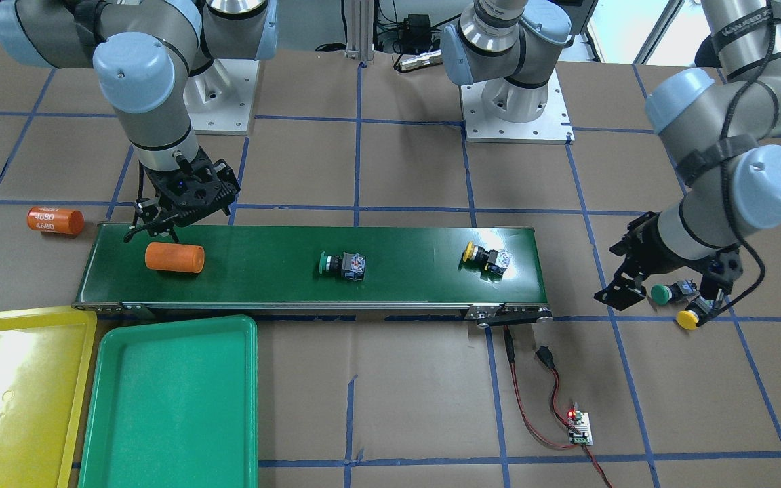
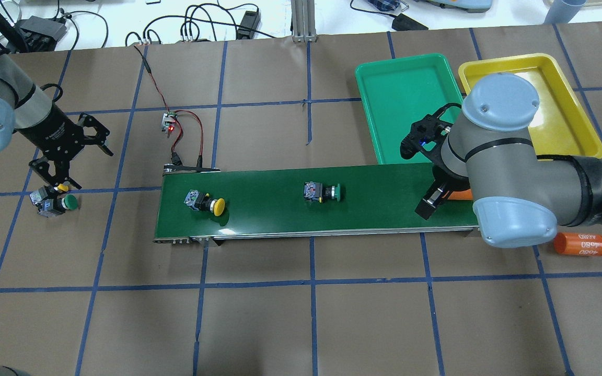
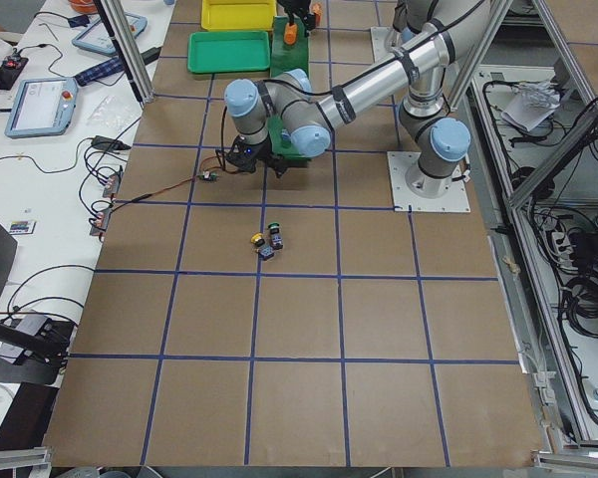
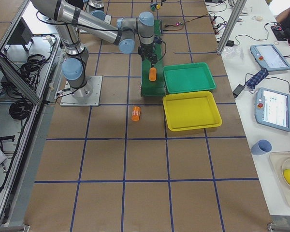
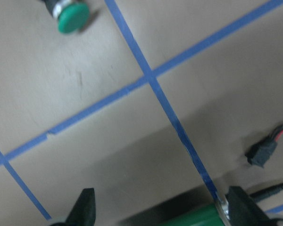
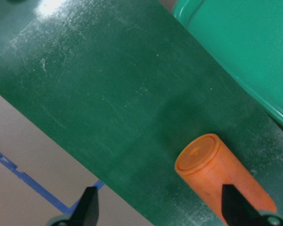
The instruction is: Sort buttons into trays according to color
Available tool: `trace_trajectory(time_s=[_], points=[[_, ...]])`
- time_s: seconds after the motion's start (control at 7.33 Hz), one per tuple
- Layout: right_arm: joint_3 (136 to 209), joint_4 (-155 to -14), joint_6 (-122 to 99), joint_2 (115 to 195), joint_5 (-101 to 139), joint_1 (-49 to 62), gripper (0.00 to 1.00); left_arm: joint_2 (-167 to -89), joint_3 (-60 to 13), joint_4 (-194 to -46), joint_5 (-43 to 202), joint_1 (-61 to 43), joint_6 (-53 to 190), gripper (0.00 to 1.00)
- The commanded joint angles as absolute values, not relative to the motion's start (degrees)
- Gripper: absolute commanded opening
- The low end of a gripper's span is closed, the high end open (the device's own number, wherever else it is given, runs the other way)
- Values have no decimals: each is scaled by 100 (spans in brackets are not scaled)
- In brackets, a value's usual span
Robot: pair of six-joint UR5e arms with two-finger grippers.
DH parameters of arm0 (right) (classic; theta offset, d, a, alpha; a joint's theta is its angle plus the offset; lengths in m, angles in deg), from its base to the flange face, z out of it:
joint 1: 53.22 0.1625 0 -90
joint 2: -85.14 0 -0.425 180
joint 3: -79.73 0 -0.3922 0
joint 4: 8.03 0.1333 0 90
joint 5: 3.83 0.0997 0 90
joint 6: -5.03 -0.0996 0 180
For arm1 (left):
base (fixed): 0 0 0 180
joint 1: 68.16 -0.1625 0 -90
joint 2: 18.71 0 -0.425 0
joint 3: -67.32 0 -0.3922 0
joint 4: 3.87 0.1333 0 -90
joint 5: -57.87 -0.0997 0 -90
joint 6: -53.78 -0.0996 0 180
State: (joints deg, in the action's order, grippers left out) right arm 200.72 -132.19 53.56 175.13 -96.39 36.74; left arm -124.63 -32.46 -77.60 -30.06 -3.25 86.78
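The right gripper [image 1: 153, 235], fingers spread, hovers over an orange plastic cylinder [image 1: 174, 258] on the dark-green conveyor belt [image 1: 262, 274]. The green-capped push-button switch [image 1: 342, 264] lies mid-belt, lengthwise, cap toward it. The left gripper [image 2: 54, 175], likewise spread, hangs near two more buttons [image 2: 58, 202] on the table [image 1: 397, 407].

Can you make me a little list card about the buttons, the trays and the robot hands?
On the belt: green button, yellow button, orange cylinder
On the table: second green button, second yellow button, near the left gripper
Trays: green tray, yellow tray, no buttons inside
Left gripper: open, holding nothing
Right gripper: open, above the orange cylinder
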Motion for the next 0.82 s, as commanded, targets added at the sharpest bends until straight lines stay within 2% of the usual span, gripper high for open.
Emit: trace_trajectory(time_s=[0.0, 0.41, 0.55, 0.68], points=[[20110, -13405, 6360, 17410, -9629, 3652, 84, -12733, -3235, -7552, -3002, -933, 8034, 100], [20111, -13617, 8302, 17137, -9656, 3652, 84, -13251, -3358, -6561, -3010, -1568, 7645, 100], [20111, -13756, 8865, 17015, -9647, 3652, 100, -13365, -3410, -6549, -3019, -1586, 7663, 100], [20119, -13740, 9053, 16961, -9673, 3687, 100, -13428, -3428, -6470, -3011, -1586, 7724, 100]])
